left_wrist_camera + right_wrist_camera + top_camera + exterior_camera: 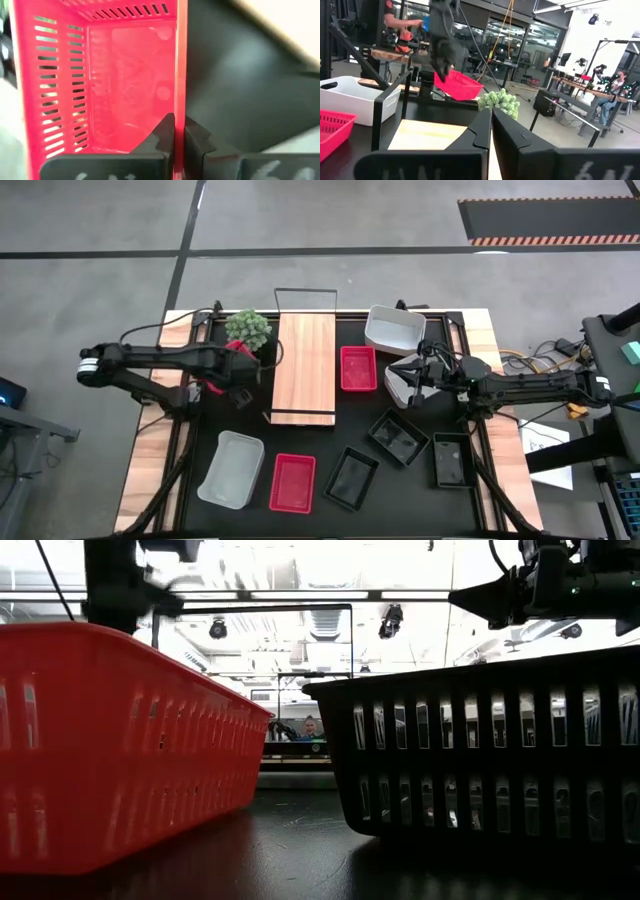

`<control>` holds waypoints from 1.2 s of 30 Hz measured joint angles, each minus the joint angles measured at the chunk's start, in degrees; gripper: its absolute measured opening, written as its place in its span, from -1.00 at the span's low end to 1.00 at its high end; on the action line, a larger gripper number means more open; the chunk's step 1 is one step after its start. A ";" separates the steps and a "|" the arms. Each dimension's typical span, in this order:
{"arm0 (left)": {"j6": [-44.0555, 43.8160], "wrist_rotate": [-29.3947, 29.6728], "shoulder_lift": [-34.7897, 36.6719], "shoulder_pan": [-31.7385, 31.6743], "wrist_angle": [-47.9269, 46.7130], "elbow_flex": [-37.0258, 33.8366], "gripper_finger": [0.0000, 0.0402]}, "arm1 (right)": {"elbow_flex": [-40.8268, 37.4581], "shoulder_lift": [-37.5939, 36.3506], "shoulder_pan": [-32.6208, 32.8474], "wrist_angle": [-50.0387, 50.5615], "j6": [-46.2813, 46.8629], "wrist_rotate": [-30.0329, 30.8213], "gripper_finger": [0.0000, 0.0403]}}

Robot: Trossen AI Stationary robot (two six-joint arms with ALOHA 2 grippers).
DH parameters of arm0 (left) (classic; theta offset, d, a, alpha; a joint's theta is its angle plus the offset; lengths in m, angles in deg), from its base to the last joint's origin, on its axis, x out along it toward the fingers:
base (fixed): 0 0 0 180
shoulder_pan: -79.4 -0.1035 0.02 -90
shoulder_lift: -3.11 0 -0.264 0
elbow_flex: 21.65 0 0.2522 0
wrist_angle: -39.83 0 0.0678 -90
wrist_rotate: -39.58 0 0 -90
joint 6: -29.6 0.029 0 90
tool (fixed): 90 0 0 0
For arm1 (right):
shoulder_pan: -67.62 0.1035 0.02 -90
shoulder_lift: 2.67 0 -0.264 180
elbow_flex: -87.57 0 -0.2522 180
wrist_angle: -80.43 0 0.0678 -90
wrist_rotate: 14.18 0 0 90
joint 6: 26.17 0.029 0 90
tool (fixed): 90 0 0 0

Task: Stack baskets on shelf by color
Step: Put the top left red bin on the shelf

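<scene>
The left gripper (179, 131) has its fingers clamped together on the thin side wall of a small red slotted plastic basket (222, 370), which hangs lifted off the table near the far left corner, just beside the green ball-shaped plant (248, 329); from the right wrist view the same basket (458, 84) shows tilted in the air below the left arm. The long light-wood plank shelf (304, 368), with its dark wire frame at each end, lies just to the right of that basket, its long axis running from the far edge of the table toward the near edge. The coming move probably turns on this: the held basket sits to the left of the shelf's long side, so it must travel sideways over that edge and be turned so its own long axis suits the board. The right gripper (412, 377) waits near the far right part of the table with its fingers pressed together on nothing, close to a white plastic bin (394, 330), which lies beside the far edge. A second red basket (358, 368) rests just off the shelf's right side. Toward the near edge sit a pale grey bin (231, 468), a third red basket (293, 482) and three black slotted baskets (400, 438).
</scene>
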 joint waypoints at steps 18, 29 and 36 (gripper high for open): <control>34.05 11.06 -24.61 0.10 3.52 27.39 -1.00 | 0.02 0.02 0.00 1.81 0.92 0.35 -0.96; 55.06 -0.51 -25.19 -13.86 20.15 26.43 -1.00 | 0.02 0.02 0.00 1.75 -0.61 0.37 -0.96; 61.20 -6.66 -27.00 -18.86 29.42 23.77 -1.00 | 0.02 0.02 0.00 1.75 -1.11 0.39 -0.96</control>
